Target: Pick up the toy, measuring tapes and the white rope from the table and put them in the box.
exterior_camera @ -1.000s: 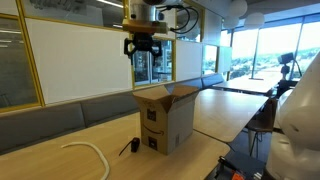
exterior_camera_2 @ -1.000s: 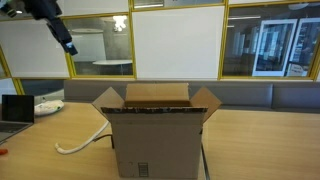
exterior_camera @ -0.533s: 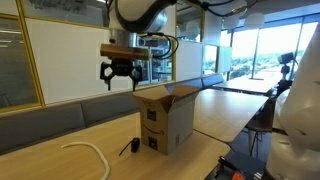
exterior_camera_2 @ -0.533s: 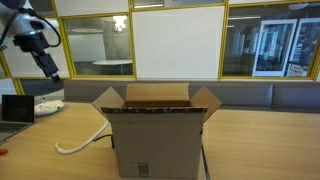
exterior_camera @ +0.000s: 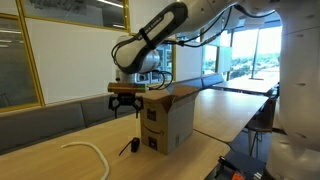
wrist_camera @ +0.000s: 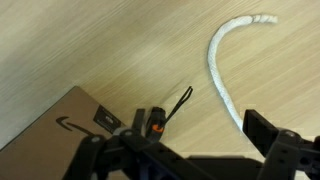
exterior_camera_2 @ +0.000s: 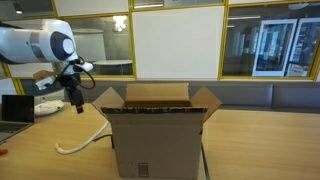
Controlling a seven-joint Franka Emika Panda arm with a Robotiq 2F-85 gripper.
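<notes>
The black two-finger gripper (exterior_camera: 123, 108) hung in the air above the light wooden table (exterior_camera: 40, 145). Its fingers were spread wide and there was nothing between them. In an exterior view it stood at 9 o'clock of the top of the tall brown cardboard box (exterior_camera: 165, 122), close to one flap; we could not tell if it touched. The long thick white rope (exterior_camera: 92, 152) lay in an arc on the wood at 7 o'clock from the gripper, well below it. At 6 o'clock, just beside the foot of the box, we saw a small dark shape, the measuring tape (exterior_camera: 128, 147).

In the wrist view the gripper (wrist_camera: 180, 148) came in from the bottom. The small black measuring tape (wrist_camera: 154, 122) with an orange-red mark showed at 11 o'clock of it, partly hidden by the gripper body. A thin black strap loop (wrist_camera: 180, 103) went out from the tape toward 1 o'clock. The white rope (wrist_camera: 222, 70) curved at 1 to 2 o'clock, apart from the tape. A corner of the box (wrist_camera: 60, 135) was at 9 o'clock, near the tape.

Bare wood lay between rope and tape, and also at 12 o'clock. In an exterior view the gripper (exterior_camera_2: 76, 102) was at 10 o'clock of the box (exterior_camera_2: 160, 140), whose flaps stood open outward, and the rope (exterior_camera_2: 85, 140) lay at 6 o'clock under it. A dark laptop (exterior_camera_2: 14, 108) stood at 9 o'clock.
</notes>
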